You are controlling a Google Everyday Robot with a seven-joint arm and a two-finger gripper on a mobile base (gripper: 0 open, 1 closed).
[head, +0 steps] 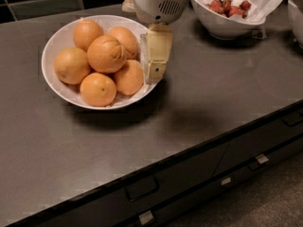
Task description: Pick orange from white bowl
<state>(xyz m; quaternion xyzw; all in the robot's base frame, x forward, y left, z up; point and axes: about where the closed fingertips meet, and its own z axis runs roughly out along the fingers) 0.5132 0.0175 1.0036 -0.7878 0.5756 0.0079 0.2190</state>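
Note:
The white bowl stands on the dark counter at the left and holds several oranges on white paper. The orange, the largest one with a creased dimple, sits on top of the pile in the middle. My gripper hangs down from the white wrist housing at the bowl's right rim. It is next to the right-hand oranges and a little right of the dimpled orange. It holds nothing that I can see.
A smaller, deeper white bowl with red fruit stands at the back right. Part of another white dish shows at the right edge. The counter's front edge runs diagonally, with drawers below. Dark tiles line the back.

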